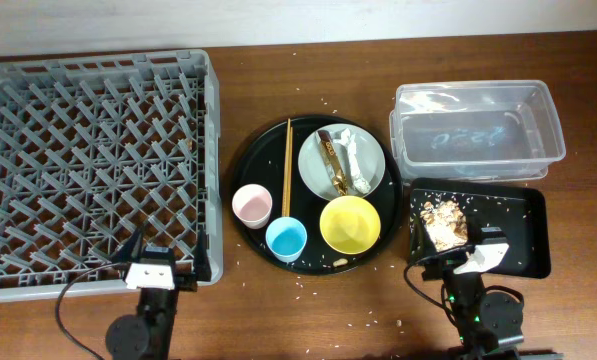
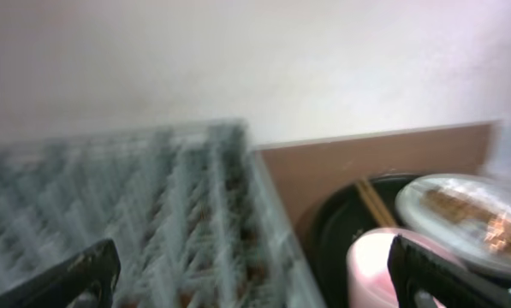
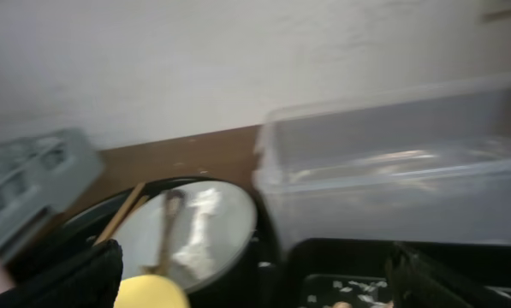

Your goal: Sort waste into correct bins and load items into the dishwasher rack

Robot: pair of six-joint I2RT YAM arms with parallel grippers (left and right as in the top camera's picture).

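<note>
The grey dishwasher rack (image 1: 88,160) fills the left side and holds no items. A round black tray (image 1: 246,165) carries the pink cup (image 1: 251,205), light-blue cup (image 1: 286,239), yellow bowl (image 1: 350,224), chopsticks (image 1: 287,165) and the grey-green plate (image 1: 373,155), which holds the gold-brown wrapper (image 1: 329,157) and white tissue (image 1: 357,165). The clear tub (image 1: 478,130) is at the right; below it the black rectangular tray (image 1: 523,215) holds brownish scraps (image 1: 444,222). My left gripper (image 1: 154,270) is open at the rack's front edge. My right gripper (image 1: 476,255) is open over the black tray's front.
White rice grains lie scattered on the wooden table and on the trays. In the left wrist view the rack (image 2: 152,214) is left and the pink cup (image 2: 375,265) right. The right wrist view shows the plate (image 3: 195,227), yellow bowl (image 3: 152,293) and clear tub (image 3: 401,171).
</note>
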